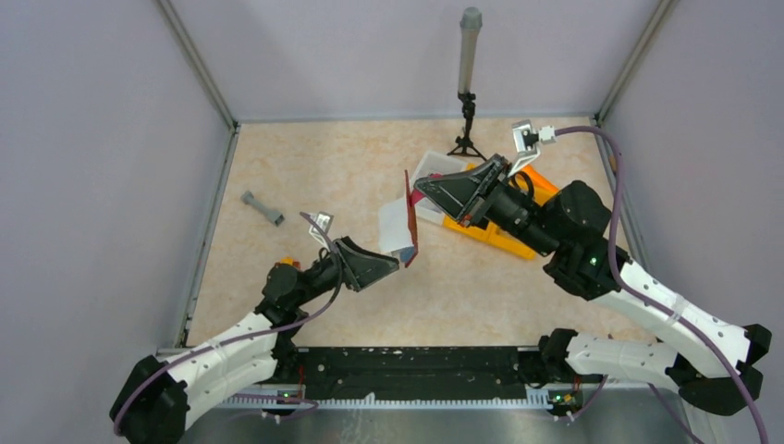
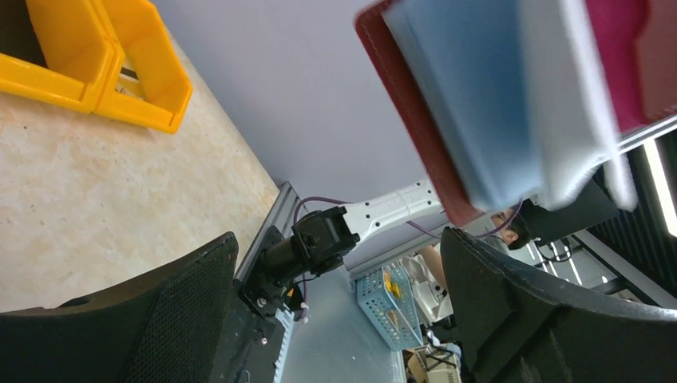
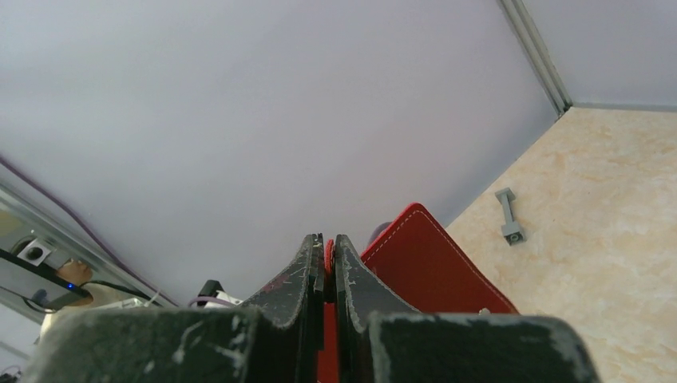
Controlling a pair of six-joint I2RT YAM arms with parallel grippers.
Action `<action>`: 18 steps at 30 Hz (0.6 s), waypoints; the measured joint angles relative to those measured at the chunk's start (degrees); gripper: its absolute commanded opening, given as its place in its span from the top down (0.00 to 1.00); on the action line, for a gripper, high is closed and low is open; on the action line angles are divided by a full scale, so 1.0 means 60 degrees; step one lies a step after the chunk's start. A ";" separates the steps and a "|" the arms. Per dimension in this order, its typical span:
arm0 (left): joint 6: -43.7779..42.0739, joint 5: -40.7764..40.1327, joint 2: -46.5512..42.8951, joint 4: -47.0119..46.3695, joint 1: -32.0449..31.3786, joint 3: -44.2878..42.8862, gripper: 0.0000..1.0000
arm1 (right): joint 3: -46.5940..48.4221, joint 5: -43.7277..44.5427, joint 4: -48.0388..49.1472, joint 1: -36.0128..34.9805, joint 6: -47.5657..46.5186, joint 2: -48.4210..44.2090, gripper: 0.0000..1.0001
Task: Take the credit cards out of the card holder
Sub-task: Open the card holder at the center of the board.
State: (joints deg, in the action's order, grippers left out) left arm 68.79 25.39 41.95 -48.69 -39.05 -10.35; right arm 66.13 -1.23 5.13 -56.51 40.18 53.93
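The dark red card holder [image 1: 410, 199] hangs on edge in the air above the middle of the table. My right gripper [image 1: 421, 185] is shut on its upper part; in the right wrist view a red flap [image 3: 431, 263] sits pinched between my fingertips [image 3: 328, 243]. Pale credit cards [image 1: 396, 227] stick out of the holder's left face. My left gripper [image 1: 393, 264] is open just below the holder's lower end. In the left wrist view the holder [image 2: 415, 120] and its pale cards [image 2: 479, 96] hang just beyond the wide-open gripper [image 2: 339, 239].
A yellow-orange divided bin [image 1: 518, 236] lies behind the right arm, with a white tray [image 1: 434, 171] next to it. A small grey part [image 1: 263, 209] lies at the left of the table. A stand with a grey cylinder [image 1: 468, 83] is at the back wall.
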 measured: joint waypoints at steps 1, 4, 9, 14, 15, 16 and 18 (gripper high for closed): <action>0.0025 0.0044 0.0149 -0.0098 0.0000 -0.0022 0.01 | 0.0000 -0.0007 0.0007 0.0000 0.0011 0.0000 1.00; 0.0168 0.0127 0.0565 -0.0437 0.0000 -0.0033 0.01 | 0.0000 -0.0069 0.0044 0.0000 0.0073 0.0004 1.00; 0.0313 0.0138 0.0710 -0.1009 0.0000 -0.0113 0.01 | 0.0000 -0.0208 0.0182 0.0000 0.0171 0.0015 1.00; 0.0302 0.0135 0.0605 -0.1184 0.0000 -0.0346 0.01 | -0.0004 -0.0280 0.0237 0.0000 0.0270 0.0015 1.00; 0.0299 0.0138 0.0590 -0.1188 0.0000 -0.0386 0.01 | -0.0004 -0.0288 0.0251 0.0000 0.0280 0.0015 1.00; 0.0299 0.0138 0.0594 -0.1188 0.0000 -0.0430 0.01 | -0.0007 -0.0313 0.0273 0.0000 0.0313 0.0015 1.00; 0.0295 0.0142 0.0630 -0.1195 0.0000 -0.0481 0.01 | -0.0007 -0.0339 0.0331 0.0000 0.0339 0.0015 1.00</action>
State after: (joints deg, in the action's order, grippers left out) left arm 70.57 26.24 45.74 -55.86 -39.05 -13.23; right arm 66.08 -3.27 7.11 -56.51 42.22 54.02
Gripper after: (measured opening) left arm 0.986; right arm 0.039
